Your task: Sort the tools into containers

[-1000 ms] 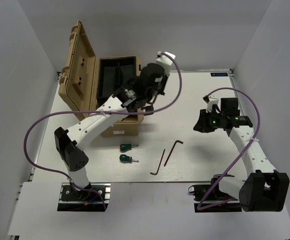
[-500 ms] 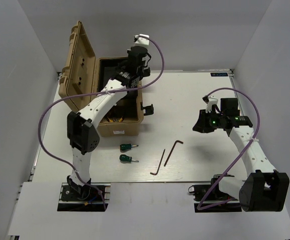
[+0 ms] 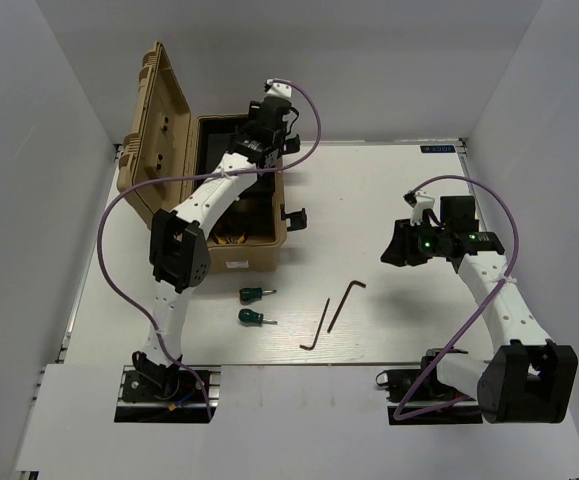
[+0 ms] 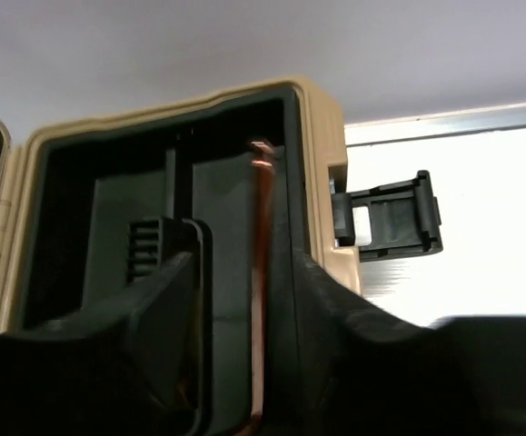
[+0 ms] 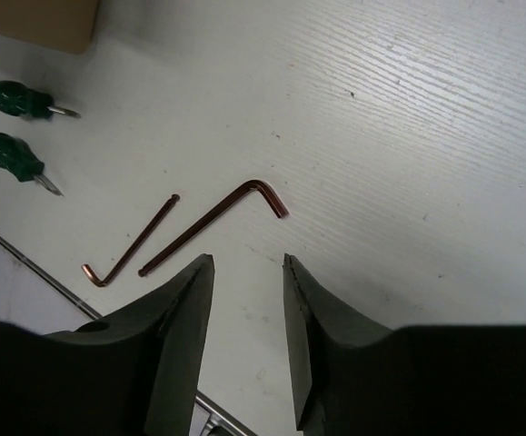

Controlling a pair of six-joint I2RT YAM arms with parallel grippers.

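Note:
My left gripper [image 3: 257, 138] hangs over the back of the open tan toolbox [image 3: 241, 262] and is letting go of a thin hex key [image 4: 263, 272]. The key points into the box's black back compartment [image 4: 135, 195]. My right gripper [image 3: 397, 250] is open and empty, hovering over the table right of two more hex keys, a longer one [image 3: 346, 300] [image 5: 213, 227] and a shorter one [image 3: 315, 328] [image 5: 131, 243]. Two green-handled screwdrivers [image 3: 256, 294] [image 3: 254, 318] lie in front of the box and show in the right wrist view [image 5: 13, 98] [image 5: 13, 156]. A bit of yellow [image 3: 231, 240] shows inside the box's front; the pliers are otherwise hidden.
The toolbox lid [image 3: 159, 130] stands open at the left. A black latch [image 3: 294, 217] [image 4: 390, 213] sticks out from the box's right side. The white table [image 3: 389, 190] is walled in by white panels; its metal front edge [image 5: 26, 259] runs near the shorter hex key.
My left arm swung from the box's right front side down and back, over the box's rear compartment, with the hex key. My right gripper hardly moved.

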